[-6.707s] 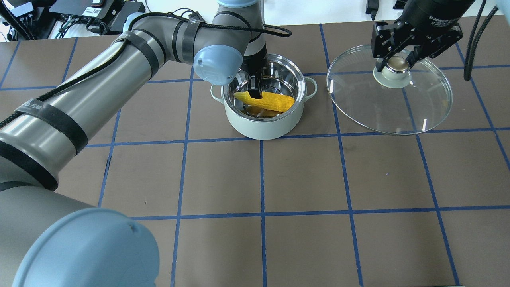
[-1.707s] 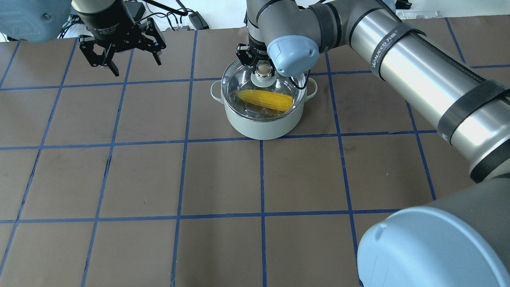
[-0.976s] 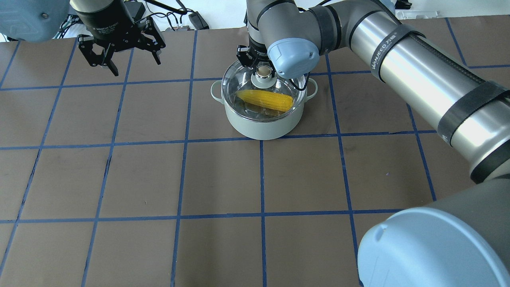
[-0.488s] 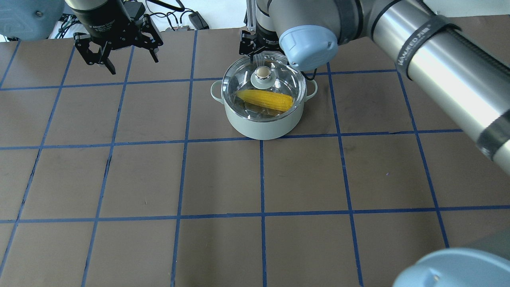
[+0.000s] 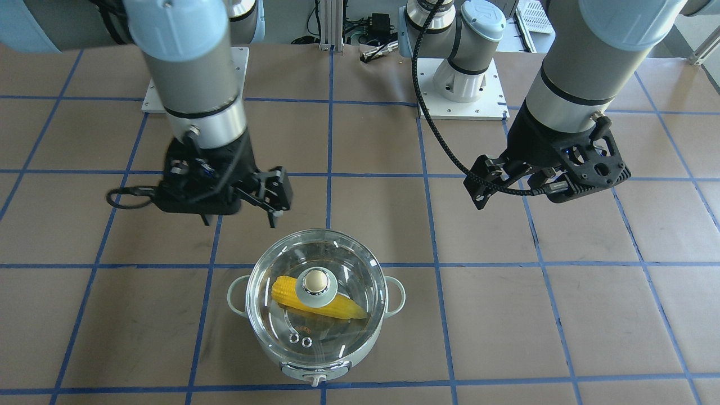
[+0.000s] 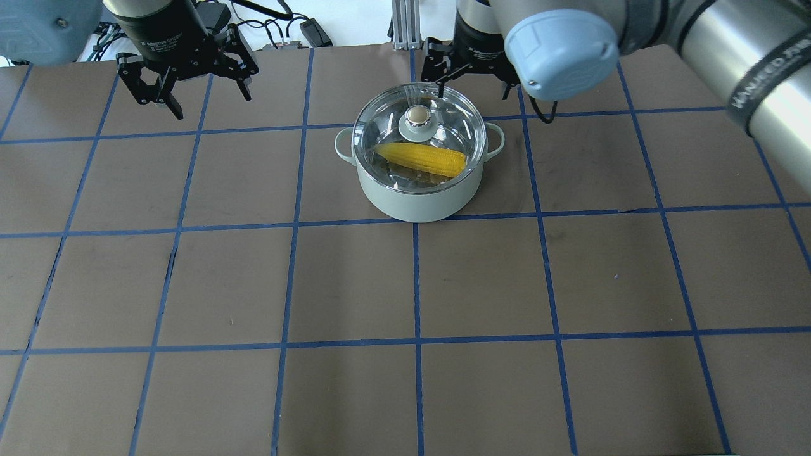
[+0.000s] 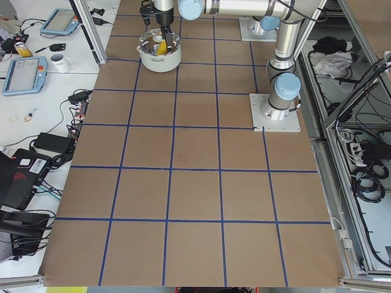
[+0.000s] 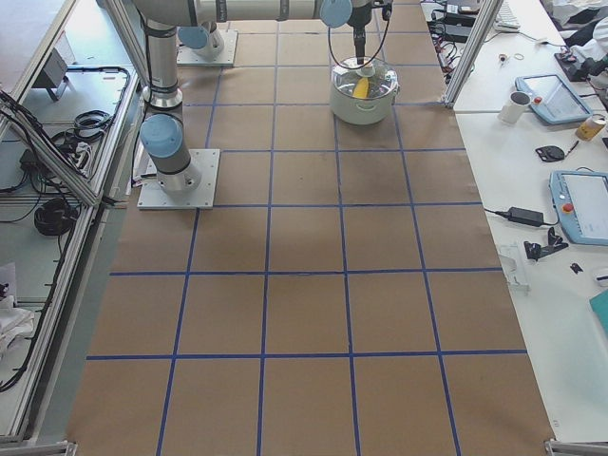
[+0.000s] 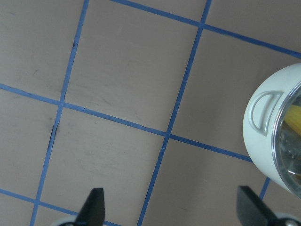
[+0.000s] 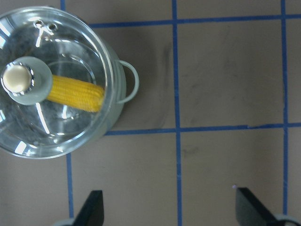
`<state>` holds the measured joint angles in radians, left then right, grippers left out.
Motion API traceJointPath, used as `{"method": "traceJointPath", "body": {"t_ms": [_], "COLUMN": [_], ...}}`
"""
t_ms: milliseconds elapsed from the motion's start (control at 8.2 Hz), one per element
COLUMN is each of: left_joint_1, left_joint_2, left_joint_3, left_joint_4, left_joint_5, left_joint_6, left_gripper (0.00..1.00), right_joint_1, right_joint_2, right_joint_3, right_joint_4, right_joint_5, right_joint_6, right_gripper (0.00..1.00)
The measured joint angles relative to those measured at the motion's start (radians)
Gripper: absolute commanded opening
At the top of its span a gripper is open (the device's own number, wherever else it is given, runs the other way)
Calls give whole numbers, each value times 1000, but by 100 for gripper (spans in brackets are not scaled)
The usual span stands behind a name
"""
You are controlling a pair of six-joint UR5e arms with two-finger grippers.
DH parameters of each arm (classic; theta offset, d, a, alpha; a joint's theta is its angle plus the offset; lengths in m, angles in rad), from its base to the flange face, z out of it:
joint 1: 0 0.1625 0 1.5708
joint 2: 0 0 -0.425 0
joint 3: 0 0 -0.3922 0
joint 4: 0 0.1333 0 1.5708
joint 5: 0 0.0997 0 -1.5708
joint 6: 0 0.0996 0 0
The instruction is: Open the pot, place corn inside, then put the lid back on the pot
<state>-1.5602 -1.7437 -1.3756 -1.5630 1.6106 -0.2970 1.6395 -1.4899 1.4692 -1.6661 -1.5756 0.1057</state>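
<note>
The pale green pot [image 6: 415,199] stands at the back middle of the table. The clear glass lid [image 6: 459,130] sits on it, with its beige knob [image 6: 416,115] free. The yellow corn [image 6: 421,159] lies inside, seen through the glass. My right gripper [image 6: 472,95] is open and empty, raised near the pot's right rim; its wrist view shows the lid [image 10: 61,127] and corn [image 10: 77,92] below to the left. My left gripper [image 6: 212,104] is open and empty, raised at the back left; its wrist view shows the pot's side handle [image 9: 263,113].
Brown paper with a blue tape grid covers the table [image 6: 418,285]. Cables and electronics [image 6: 279,25] lie beyond the back edge. The arm bases [image 5: 461,84] stand on white plates at the table's front edge.
My right gripper has let go of the lid's knob, risen and moved to the right. The lid is now on the pot. My left gripper has risen and moved to the left.
</note>
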Motion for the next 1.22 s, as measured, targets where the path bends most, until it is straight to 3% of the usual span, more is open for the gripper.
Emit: {"method": "traceJointPath", "body": {"t_ms": [366,1220], "left_joint_1": [0,6], "left_joint_2": [1,0], "left_joint_3": [4,10], "left_joint_4": [-1,-8], "left_joint_5": [-1,-1], "left_joint_6": [2,-4], "left_gripper": [100,100], "right_joint_1": [-85,-89], "right_joint_2": [-104,-116], "right_joint_3": [23,30], "right_joint_4": [153,167], "right_joint_5": [3,6], "right_joint_6": [-104,-119], "right_gripper": [100,100]}}
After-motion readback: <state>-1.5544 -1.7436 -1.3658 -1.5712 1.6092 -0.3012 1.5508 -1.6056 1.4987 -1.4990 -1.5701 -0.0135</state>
